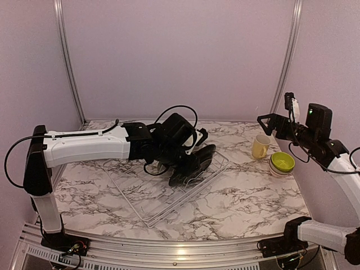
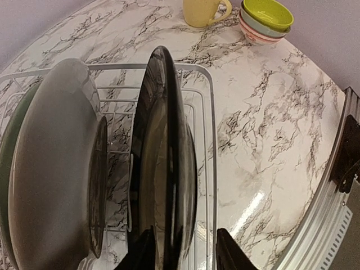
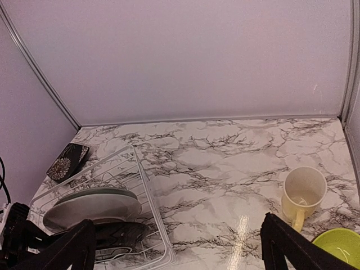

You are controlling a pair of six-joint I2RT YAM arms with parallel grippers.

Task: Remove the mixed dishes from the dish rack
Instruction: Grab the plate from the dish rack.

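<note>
Okay, left gripper [image 2: 183, 243] is at the dish rack [image 2: 209, 107], jaws apart and straddling the near rim of a black plate [image 2: 163, 152]. One finger looks right against the plate's face. The other finger [image 2: 229, 254] shows a sliver of rack between it and the plate, so I read it as not clamped yet. Plate is dead ahead of the tool, standing on edge in the rack wires, thin edge toward the wrist camera, faces turned sideways toward the two pads. Its plane runs straight away from the gripper, in line with the approach, so the closing line goes across the thickness. That's the relation that matters: closing should pinch the rim squarely, my guess. On the tool's left, just beside the black one, a whitish plate [image 2: 56, 169] also stands on edge, roughly parallel, close but apart. Lift probably wants to go up along the plate's own plane so it doesn't clip that neighbour. Past the rack's far corner, ahead and right of the tool, a pale yellow mug [image 2: 202, 11] and a lime-green bowl [image 2: 269, 12] stacked on other bowls are out on the table [image 2: 264, 140]. Right gripper [image 3: 178, 220] hangs wide open, well apart from the rack, over the mug side. Left arm is plainly the nearer one for this plate.
</note>
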